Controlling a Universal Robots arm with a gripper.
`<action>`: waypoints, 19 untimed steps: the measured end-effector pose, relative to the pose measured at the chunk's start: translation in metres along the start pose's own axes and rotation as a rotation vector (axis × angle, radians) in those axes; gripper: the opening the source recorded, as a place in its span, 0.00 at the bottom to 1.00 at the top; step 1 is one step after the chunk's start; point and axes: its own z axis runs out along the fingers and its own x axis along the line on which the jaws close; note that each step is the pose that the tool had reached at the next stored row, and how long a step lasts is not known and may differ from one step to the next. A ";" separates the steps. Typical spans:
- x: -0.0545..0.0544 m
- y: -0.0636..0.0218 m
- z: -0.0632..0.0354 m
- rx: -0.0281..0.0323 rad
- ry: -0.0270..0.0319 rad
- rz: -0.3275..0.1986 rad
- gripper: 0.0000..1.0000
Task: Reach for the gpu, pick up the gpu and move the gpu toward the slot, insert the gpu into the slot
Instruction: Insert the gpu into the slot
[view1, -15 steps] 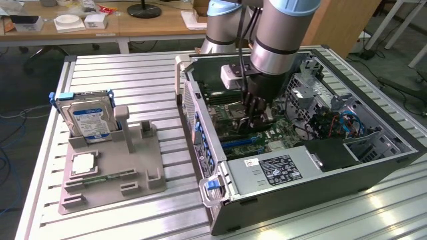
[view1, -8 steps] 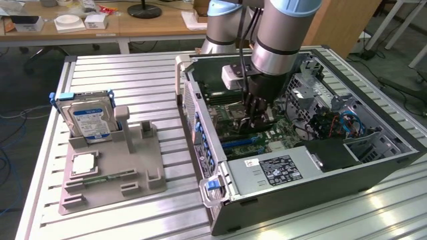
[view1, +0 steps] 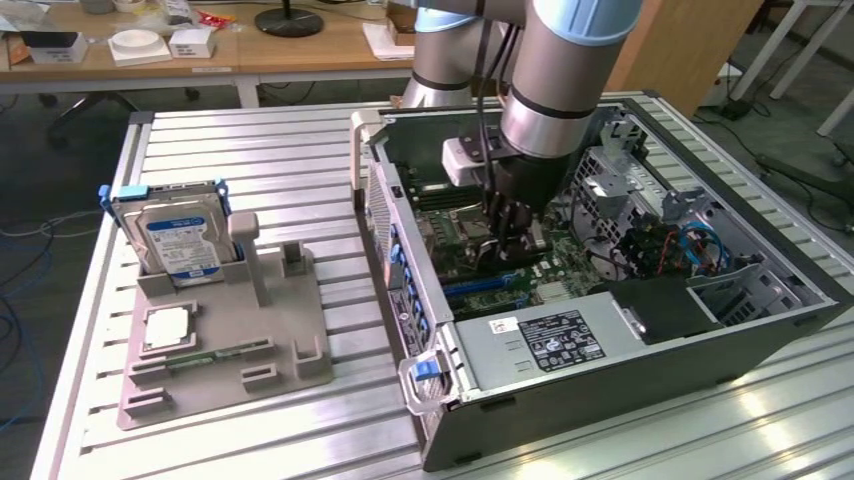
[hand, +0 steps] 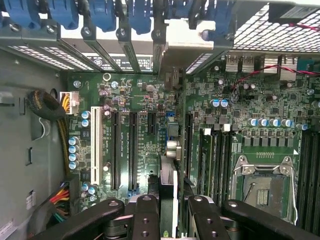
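— Green board filled the open computer case (view1: 627, 350) when we looked; where was the gpu (hand: 169, 172)?

— We saw it edge-on between the gripper (hand: 169, 212) fingers, low over the motherboard (hand: 140, 145) among the long black slots (hand: 133, 150), inside the case.

— And the gripper?

— Partly closed, clamped on the card's top edge, we judged. Outside the case, a hard drive (view1: 180, 240) stood in a grey holder (view1: 220, 350).
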 end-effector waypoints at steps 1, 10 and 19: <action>0.000 0.0000 0.0008 0.0000 0.0001 0.000 0.27; 0.000 0.0002 0.0070 -0.0001 0.0001 0.000 0.27; 0.000 0.0044 0.0149 0.0000 0.0000 0.000 0.27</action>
